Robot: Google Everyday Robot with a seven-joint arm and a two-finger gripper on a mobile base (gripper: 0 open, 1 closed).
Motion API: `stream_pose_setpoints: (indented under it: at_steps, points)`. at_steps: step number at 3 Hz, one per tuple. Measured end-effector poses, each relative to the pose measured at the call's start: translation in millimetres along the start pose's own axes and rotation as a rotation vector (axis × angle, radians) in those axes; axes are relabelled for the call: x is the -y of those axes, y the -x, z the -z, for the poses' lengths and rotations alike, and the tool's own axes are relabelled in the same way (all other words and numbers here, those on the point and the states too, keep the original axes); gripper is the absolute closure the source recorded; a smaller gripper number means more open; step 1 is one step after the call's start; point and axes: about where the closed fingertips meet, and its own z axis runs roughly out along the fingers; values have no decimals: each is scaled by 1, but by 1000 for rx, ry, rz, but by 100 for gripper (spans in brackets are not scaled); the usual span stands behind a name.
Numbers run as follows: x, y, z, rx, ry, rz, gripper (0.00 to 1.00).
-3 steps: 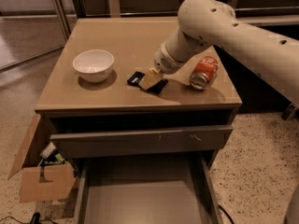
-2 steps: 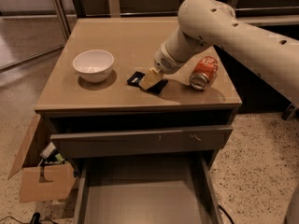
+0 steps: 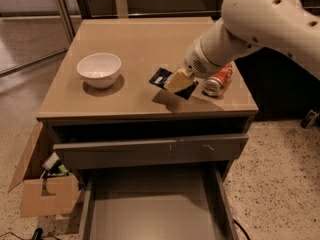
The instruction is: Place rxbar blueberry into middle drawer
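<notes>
The rxbar blueberry [image 3: 161, 77] is a dark navy wrapper, held tilted a little above the tan tabletop [image 3: 140, 44], with its shadow on the surface below it. My gripper [image 3: 179, 81] is shut on the bar's right half, its tan fingers covering part of the wrapper. The white arm comes in from the upper right. The middle drawer [image 3: 150, 214] is pulled out at the bottom of the view, below and in front of the gripper. Its grey floor is bare.
A red-orange soda can [image 3: 219, 81] lies on its side just right of the gripper. A white bowl [image 3: 99, 69] stands on the left of the tabletop. A drawer with a scuffed front panel [image 3: 150, 152] sticks out slightly above the middle drawer. A cardboard box [image 3: 40, 189] sits on the floor at the left.
The gripper has lifted the rxbar blueberry off the tabletop and it now hangs tilted above its shadow. The can and bowl have not moved.
</notes>
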Motion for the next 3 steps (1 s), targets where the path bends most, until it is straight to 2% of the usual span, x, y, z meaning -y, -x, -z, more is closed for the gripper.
stream_pose_setpoints:
  at_steps: [1,2,3]
  points:
    - [-33,-18,56,73,-71,27,100]
    - [-59,-49,65,104,-69,18,100]
    - [-78,-98,51,141,-32,-67,100]
